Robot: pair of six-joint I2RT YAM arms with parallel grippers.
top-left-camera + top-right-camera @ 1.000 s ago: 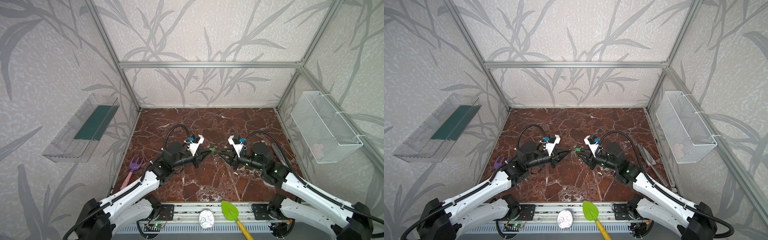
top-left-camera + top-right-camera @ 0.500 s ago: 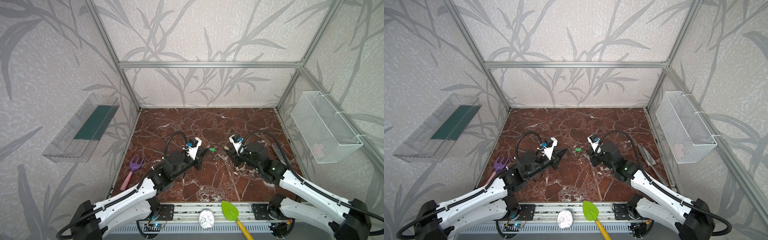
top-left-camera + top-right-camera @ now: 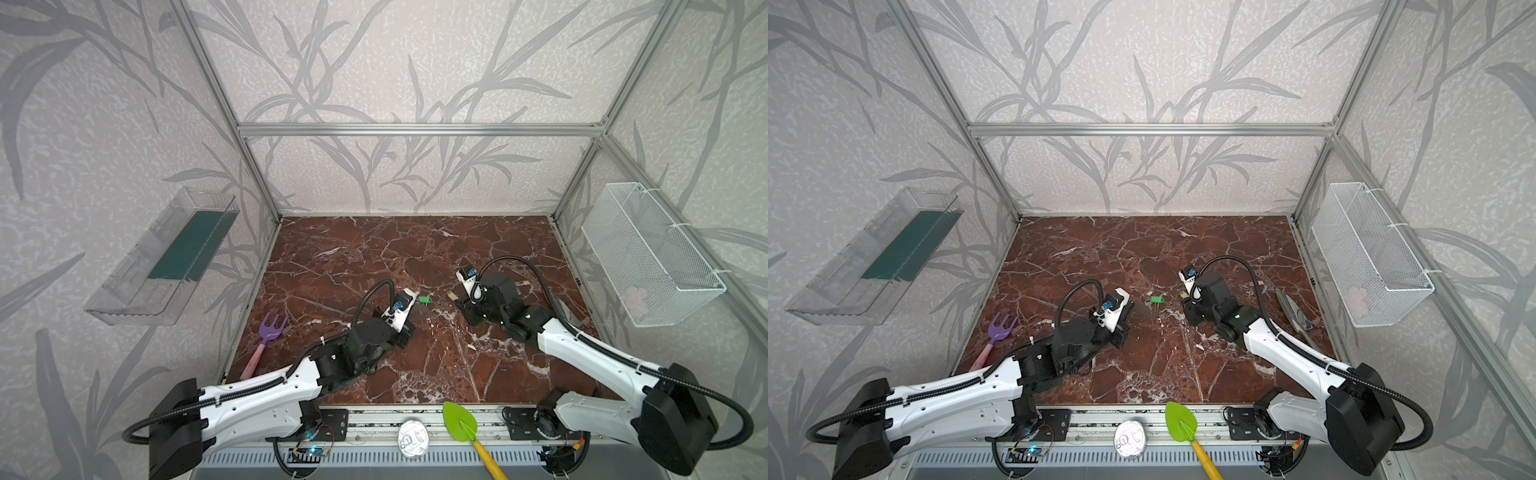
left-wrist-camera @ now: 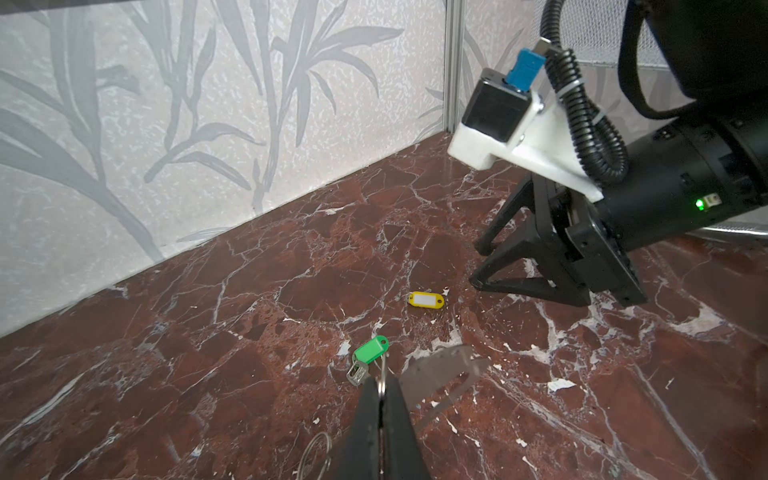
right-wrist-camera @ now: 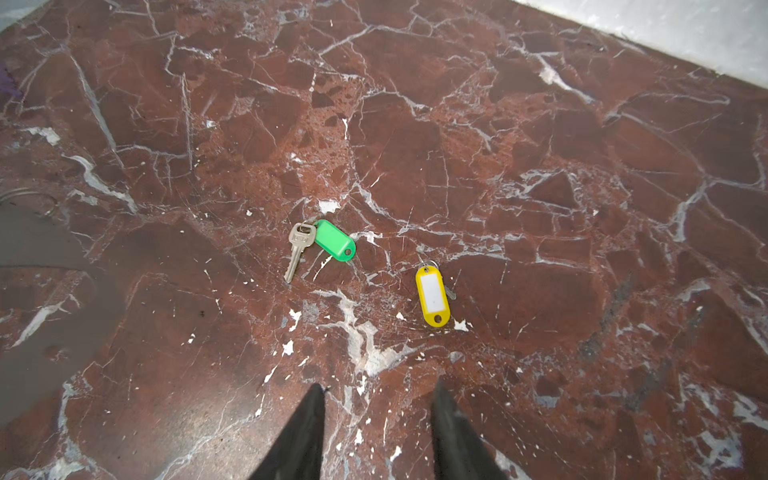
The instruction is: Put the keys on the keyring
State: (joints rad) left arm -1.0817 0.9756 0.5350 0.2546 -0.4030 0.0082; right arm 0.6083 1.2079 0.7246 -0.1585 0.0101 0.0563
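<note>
- Up front, left gripper (image 4: 380, 401) fingers are squeezed shut on a wire loop of the keyring (image 4: 440, 370), their grey shadow just beside.
- right gripper (image 5: 378, 386) fingers sit partly apart, holding nothing.
- green-tag key (image 5: 334, 243) and yellow-tag key (image 5: 432, 295) lie on the table (image 3: 415, 249) between the grippers, not touching.
- a second ago both grippers were nose to nose; now they've backed apart.

No text can be read. Disc (image 3: 411, 439) on the front rail (image 3: 374, 419): dark handwritten marks, illegible in both top views. Yellow tag (image 5: 432, 296): plain white insert.
</note>
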